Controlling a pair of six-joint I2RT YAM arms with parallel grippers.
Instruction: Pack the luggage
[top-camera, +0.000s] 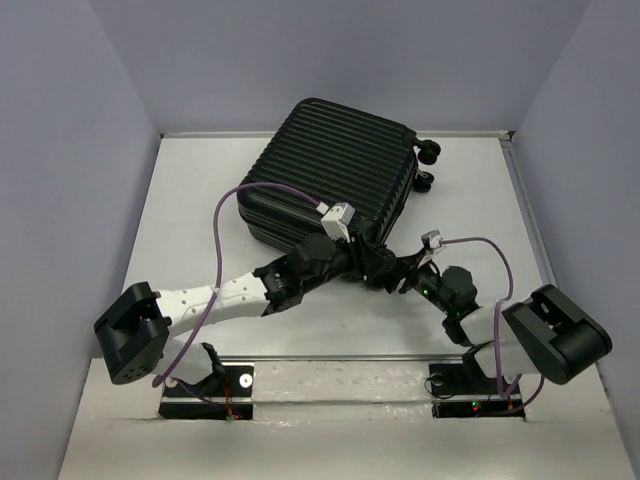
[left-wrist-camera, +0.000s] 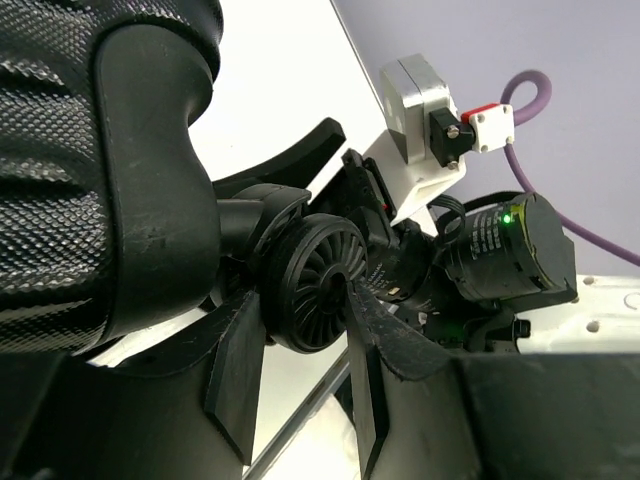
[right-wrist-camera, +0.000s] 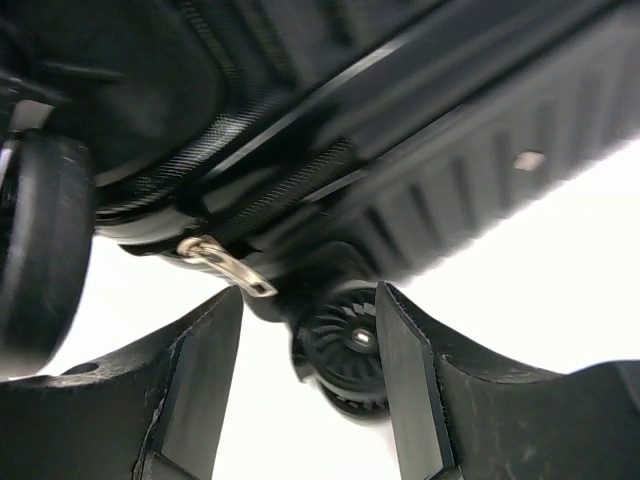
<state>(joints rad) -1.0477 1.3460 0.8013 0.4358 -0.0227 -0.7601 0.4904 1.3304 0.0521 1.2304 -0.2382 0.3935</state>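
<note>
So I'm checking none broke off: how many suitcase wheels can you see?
4. Two sit at the suitcase far right corner: wheel and wheel. A third wheel sits at the near corner between both claws. A fourth is at the near corner too.

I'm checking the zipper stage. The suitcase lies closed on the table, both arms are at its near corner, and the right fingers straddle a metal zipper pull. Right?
Not quite. In the right wrist view, the right fingers straddle a small black wheel, not the zipper pull, which hangs just left of it. The suitcase lies closed, both arms at its near corner.
</note>
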